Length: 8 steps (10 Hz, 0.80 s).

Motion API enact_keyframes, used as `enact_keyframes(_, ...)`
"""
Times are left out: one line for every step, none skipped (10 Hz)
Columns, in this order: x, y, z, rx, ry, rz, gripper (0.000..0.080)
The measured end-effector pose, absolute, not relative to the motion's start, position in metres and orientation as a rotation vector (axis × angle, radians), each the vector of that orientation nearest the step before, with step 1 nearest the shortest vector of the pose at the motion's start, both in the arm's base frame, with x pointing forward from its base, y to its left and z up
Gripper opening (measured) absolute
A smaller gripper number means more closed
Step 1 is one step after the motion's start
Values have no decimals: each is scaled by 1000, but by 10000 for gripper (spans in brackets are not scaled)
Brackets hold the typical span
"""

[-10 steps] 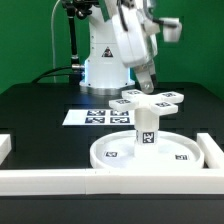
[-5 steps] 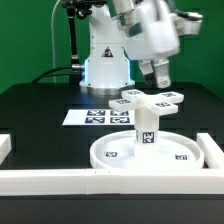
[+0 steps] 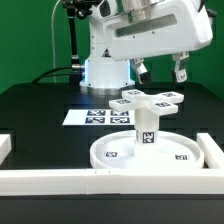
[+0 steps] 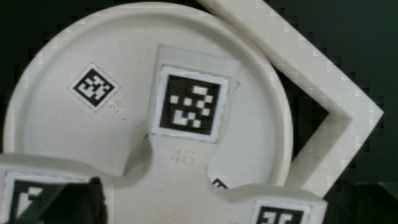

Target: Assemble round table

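The large rimmed disc (image 3: 140, 152) lies near the table's front edge. On its hub the short post (image 3: 146, 128) stands upright. The flat cross-shaped piece (image 3: 152, 101) rests on top of the post. My gripper (image 3: 160, 72) hangs well above the cross, turned sideways, open and holding nothing. One finger (image 3: 141, 69) and the other (image 3: 181, 72) stand far apart. In the wrist view I see the disc (image 4: 89, 60) and three tagged arms of the cross (image 4: 285, 208). My fingers show there.
The marker board (image 3: 92, 117) lies behind the disc toward the exterior view's left. White border rails run along the front (image 3: 50, 181) and the exterior view's right (image 3: 213, 152); one angled rail (image 4: 311, 80) shows beside the disc. The robot base (image 3: 105, 68) stands at the back.
My gripper turned sideways. It stayed open. Disc, post and cross did not move.
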State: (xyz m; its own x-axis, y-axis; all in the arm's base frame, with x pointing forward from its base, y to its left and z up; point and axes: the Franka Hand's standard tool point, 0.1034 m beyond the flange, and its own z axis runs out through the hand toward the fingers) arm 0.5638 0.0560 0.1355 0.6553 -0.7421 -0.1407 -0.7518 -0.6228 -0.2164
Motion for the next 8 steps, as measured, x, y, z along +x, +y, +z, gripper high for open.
enact_keyframes(564,56,135,-2657,1115,42,649)
enact_keyframes(564,56,135,-2677,1065,35,649)
enact_keyframes(563,55,135,-2804,768,-3,649)
enact_keyframes(562,54,136,-2883,527,-16,649)
enact_keyframes(562,53,138,-2942,283,-6,649)
enact_keyframes(563,55,140,-2979,107,-7,649)
enact_keyframes(563,55,140,-2981,37,-13,649)
enact_keyframes(563,54,139,-2980,-79,-22,649)
